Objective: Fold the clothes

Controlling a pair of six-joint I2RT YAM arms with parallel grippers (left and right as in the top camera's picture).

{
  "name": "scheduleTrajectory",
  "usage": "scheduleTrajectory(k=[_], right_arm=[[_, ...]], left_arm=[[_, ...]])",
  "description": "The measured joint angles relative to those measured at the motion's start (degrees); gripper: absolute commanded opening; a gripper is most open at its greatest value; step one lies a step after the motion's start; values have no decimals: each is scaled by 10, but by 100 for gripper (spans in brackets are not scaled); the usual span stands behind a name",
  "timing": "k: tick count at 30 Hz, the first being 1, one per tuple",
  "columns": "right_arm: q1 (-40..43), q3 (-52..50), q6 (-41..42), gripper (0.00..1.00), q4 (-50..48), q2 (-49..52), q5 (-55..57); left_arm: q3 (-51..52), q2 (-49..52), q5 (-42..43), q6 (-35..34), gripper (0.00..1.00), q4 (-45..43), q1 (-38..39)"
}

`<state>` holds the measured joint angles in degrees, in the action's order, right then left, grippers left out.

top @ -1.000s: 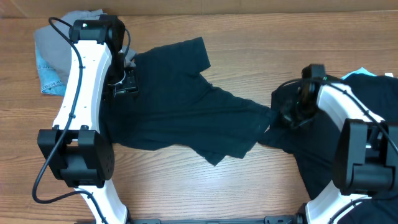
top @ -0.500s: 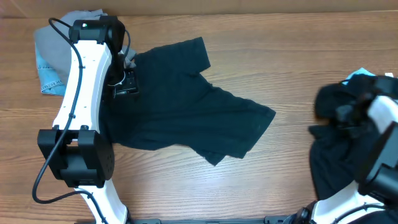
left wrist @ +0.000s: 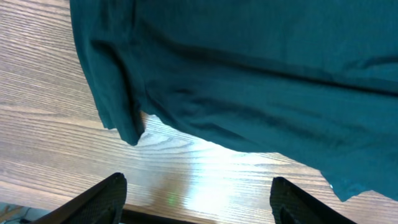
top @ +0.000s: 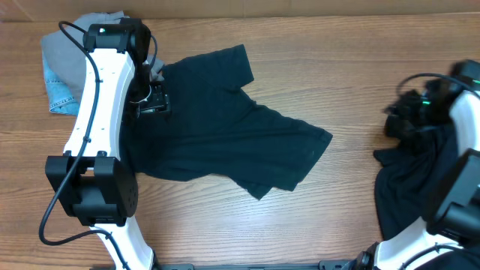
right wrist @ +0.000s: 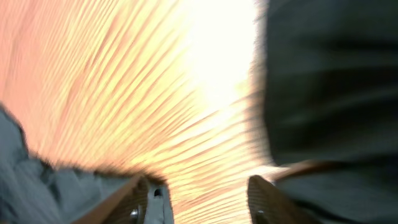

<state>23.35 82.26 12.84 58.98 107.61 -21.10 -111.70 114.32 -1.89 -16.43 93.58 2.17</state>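
Right of the black short-sleeved fabric T-shirt (top: 225,120), the rumpled black fabric heap (top: 409,187) now lies dragged clear, so folding can start. The right end effector (right wrist: 199,190) is newly parted and empty; the left end effector (left wrist: 198,185) stands wide.

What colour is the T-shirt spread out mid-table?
The T-shirt is plain black; the overhead view shows it best.

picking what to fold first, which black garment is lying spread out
The T-shirt mid-table: it lies spread open, sleeves showing. The other black heap at the right edge is rumpled.
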Motion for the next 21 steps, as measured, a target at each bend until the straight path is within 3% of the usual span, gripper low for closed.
scheduleTrajectory(k=[4,13,17,19,21], right_arm=[[-90,-41,-13,70,-31,0,12],[-181,-174,-25,68,-178,0,29],[-200,-202,-24,50,-243,-12,20],[-212,-213,-30,29,-264,-13,17],[-218,-218,-27,20,-266,-13,14]], left_arm=[[0,0,0,0,80,-2,0],[0,0,0,0,81,-2,0],[0,0,0,0,81,-3,0],[0,0,0,0,81,-3,0],[0,0,0,0,81,-4,0]])
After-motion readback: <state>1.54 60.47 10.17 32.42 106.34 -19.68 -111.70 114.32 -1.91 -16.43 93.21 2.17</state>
